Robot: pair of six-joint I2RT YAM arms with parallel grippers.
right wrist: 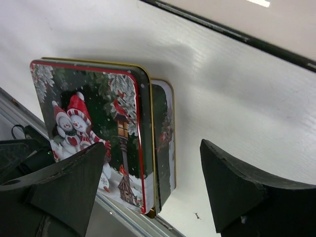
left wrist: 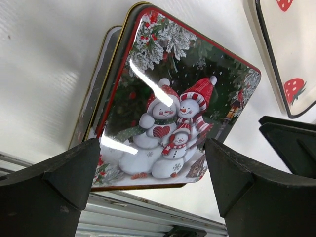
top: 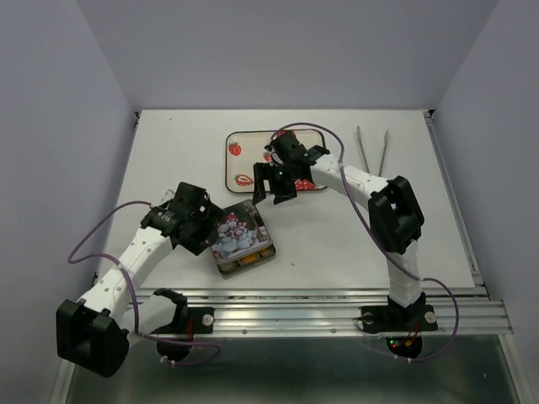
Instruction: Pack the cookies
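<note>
Top external, cookies [top: 245, 259] near left hand [top: 208, 229]

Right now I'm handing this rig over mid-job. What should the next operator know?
Left end effector: open, holding nothing, next to the tin.
Right end effector: open, holding nothing, above the strawberry tray.
Cookies: orange ones show inside the tin base at its near edge; the count is hidden.
Snowman lid: lies askew on the base, not seated.
Left to do: square the lid and close it.
</note>
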